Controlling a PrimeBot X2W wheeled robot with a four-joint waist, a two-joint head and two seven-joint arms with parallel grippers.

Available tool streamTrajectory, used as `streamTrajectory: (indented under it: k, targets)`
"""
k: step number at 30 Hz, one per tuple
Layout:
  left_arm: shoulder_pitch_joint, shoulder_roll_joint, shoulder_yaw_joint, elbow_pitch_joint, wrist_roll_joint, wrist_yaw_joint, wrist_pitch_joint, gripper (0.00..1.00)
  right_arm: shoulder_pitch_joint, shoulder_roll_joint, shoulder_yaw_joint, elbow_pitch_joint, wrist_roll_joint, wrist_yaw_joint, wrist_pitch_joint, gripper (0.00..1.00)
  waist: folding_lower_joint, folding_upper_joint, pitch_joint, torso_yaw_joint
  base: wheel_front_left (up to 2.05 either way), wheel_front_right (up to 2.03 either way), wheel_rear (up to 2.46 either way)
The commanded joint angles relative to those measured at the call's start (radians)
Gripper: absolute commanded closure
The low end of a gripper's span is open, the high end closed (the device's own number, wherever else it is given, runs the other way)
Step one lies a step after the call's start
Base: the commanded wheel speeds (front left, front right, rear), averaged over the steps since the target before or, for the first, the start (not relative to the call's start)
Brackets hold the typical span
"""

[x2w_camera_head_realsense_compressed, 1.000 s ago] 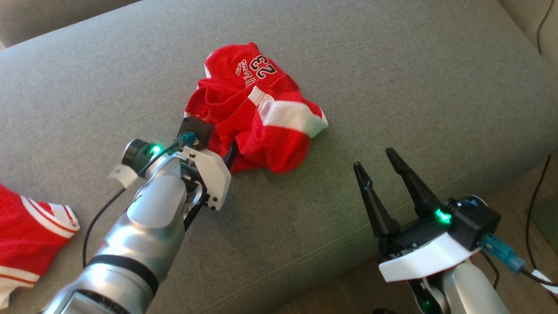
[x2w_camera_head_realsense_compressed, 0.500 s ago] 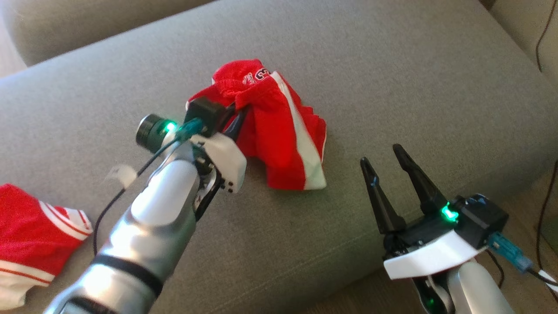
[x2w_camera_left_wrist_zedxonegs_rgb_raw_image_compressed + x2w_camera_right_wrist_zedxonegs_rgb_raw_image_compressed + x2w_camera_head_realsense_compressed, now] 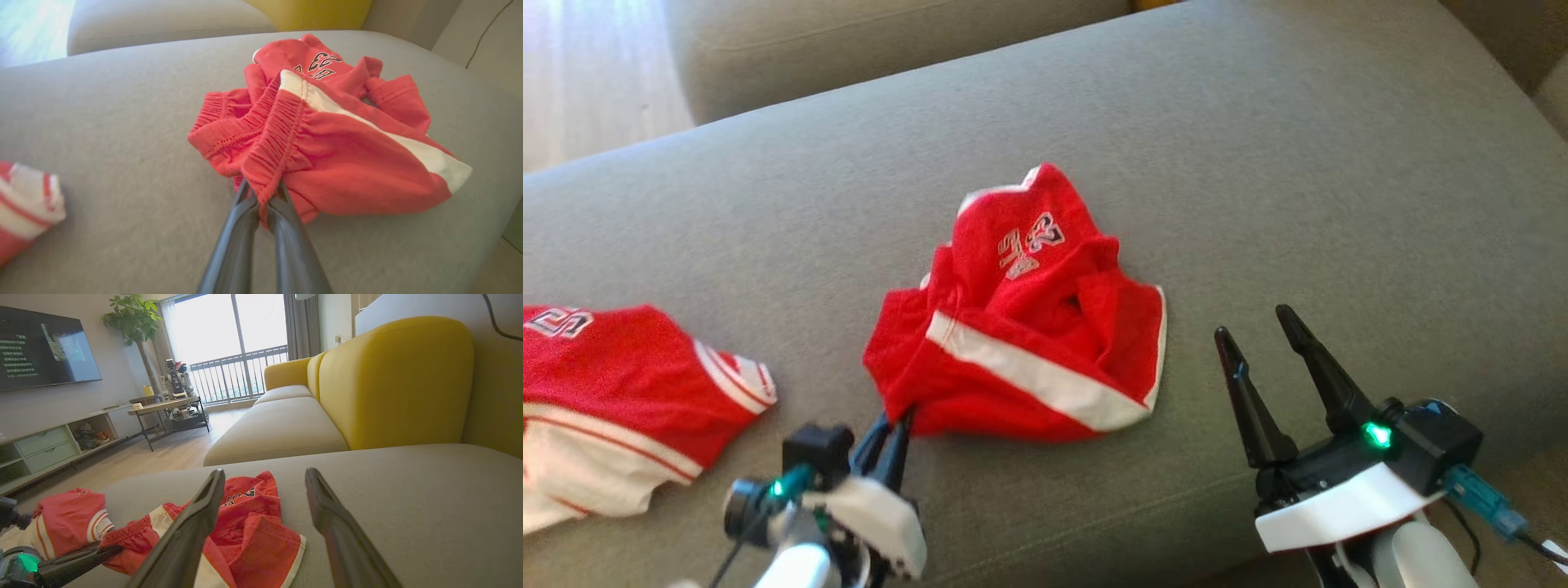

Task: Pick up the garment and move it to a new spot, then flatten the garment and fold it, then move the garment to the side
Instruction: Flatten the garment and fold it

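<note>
1. From the head view we look down on a wide grey sofa cushion (image 3: 1258, 163). A crumpled red garment (image 3: 1029, 327) lies near its middle.
2. The garment is a pair of red shorts with a broad white stripe (image 3: 1029, 376) across the near side. The number 23 (image 3: 1045, 233) is printed on the far part.
3. The left gripper (image 3: 897, 420) sits at the lower left of the head view. Its two dark fingers are pressed together on the garment's near left corner.
4. In the left wrist view, these fingers (image 3: 245, 228) pinch a fold of the gathered elastic waistband (image 3: 269, 155), with red cloth caught between the tips.
5. The rest of the garment rests bunched on the cushion and spreads away from the left gripper towards the right.
6. The right gripper (image 3: 1254, 322) is at the lower right of the head view, by the cushion's front edge. Its fingers are spread wide and hold nothing.
7. The right gripper is near the garment's right edge but does not touch it.
8. In the right wrist view we see the garment low on the cushion, partly behind one of the spread fingers (image 3: 192, 522).
9. A second garment (image 3: 629, 384), red with white bands, lies at the cushion's left end. It is well apart from the first.
10. The right wrist view also shows a yellow sofa back (image 3: 392, 384), a wall television (image 3: 45, 347), a potted plant (image 3: 130, 322) and a bright window (image 3: 229, 330).
</note>
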Motion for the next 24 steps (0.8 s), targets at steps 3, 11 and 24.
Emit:
streamTrajectory:
  k: [3, 11, 24]
  targets:
    - [0.010, 0.011, 0.046, -0.070, -0.012, -0.001, -0.012, 0.00, -0.017, -0.002, 0.026, -0.036, -0.009, 0.000, -0.009, 0.00, 0.0001, 0.0000, -0.008, 0.027, 0.00, 0.00, 0.00]
    - [0.005, 0.025, 0.027, -0.163, -0.011, -0.041, 0.011, 0.00, -0.014, -0.002, 0.038, -0.032, -0.012, 0.000, -0.009, 0.00, 0.0001, 0.0000, -0.016, 0.048, 0.00, 0.00, 0.00]
    - [-0.160, 0.049, -0.030, -0.062, -0.013, -0.095, 0.220, 0.00, -0.027, -0.002, 0.054, -0.028, -0.016, 0.000, -0.009, 0.00, 0.0001, 0.0000, -0.012, -0.017, 0.00, 0.00, 0.00]
